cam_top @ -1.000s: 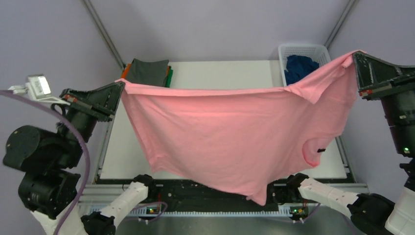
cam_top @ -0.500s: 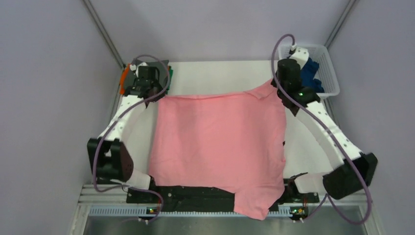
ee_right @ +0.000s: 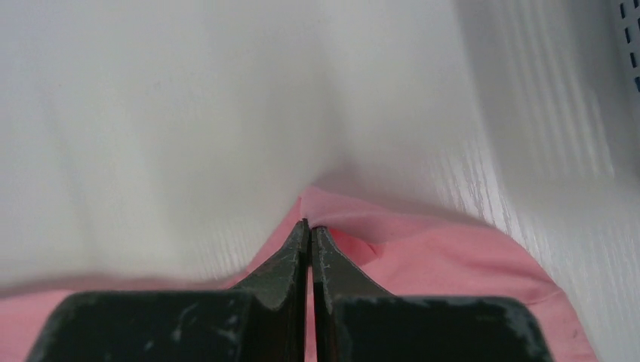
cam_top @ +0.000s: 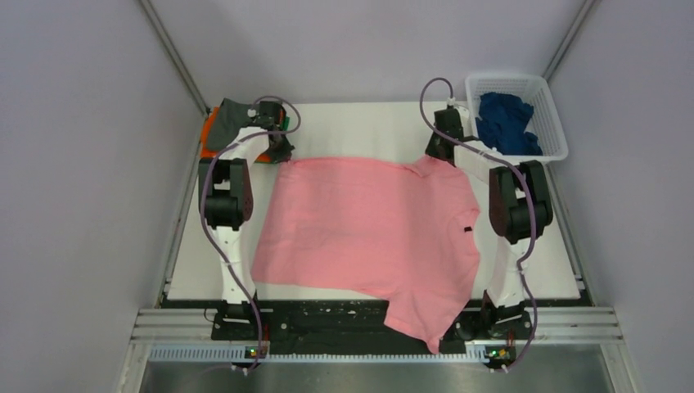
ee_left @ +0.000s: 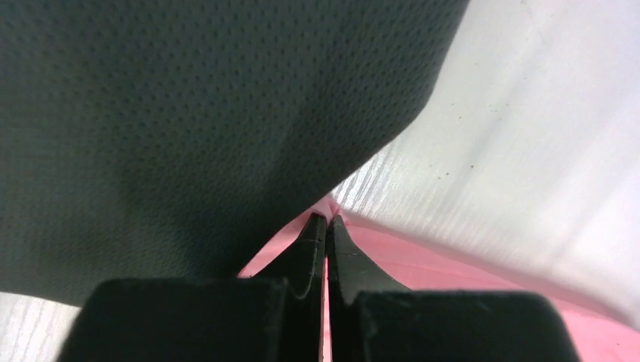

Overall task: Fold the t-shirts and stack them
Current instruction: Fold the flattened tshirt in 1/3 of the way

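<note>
The light pink t-shirt [cam_top: 368,225] lies spread flat on the white table [cam_top: 360,127], its near part hanging over the front edge. My left gripper [cam_top: 281,155] is shut on its far left corner [ee_left: 423,264], right beside the folded stack topped by the grey shirt [cam_top: 237,119], which fills the upper left of the left wrist view [ee_left: 189,113]. Orange [cam_top: 208,127] and green [cam_top: 284,121] edges show under the grey one. My right gripper [cam_top: 442,155] is shut on the pink shirt's far right corner [ee_right: 453,249]. The navy shirt [cam_top: 503,123] sits crumpled in the basket.
The white lattice basket [cam_top: 550,110] stands at the table's far right corner; its wall shows at the right wrist view's edge [ee_right: 628,45]. Both arms stretch forward along the table's sides. Grey walls enclose the table.
The arms have carried the pink shirt from hanging in the air down and away, stretching it flat on the table. Both grippers now sit low at the far end, still gripping its corners.
</note>
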